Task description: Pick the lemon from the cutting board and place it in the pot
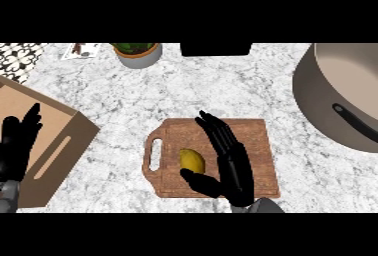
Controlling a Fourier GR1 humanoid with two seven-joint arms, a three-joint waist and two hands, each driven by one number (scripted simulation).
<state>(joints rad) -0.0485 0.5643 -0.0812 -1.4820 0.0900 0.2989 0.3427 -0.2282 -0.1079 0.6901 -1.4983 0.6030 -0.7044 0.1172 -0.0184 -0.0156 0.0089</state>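
A yellow lemon lies on the left part of the wooden cutting board, near its handle slot. My right hand is open just right of the lemon, fingers straight and pointing away, thumb reaching under the lemon's near end. Whether it touches the fruit I cannot tell. The large grey pot stands at the right edge, a dark handle showing on its outside. My left hand rests open at the left edge, fingers up.
A tan wooden box sits at the left under my left hand. A potted plant and a black object stand at the back. Marble counter lies between board and pot.
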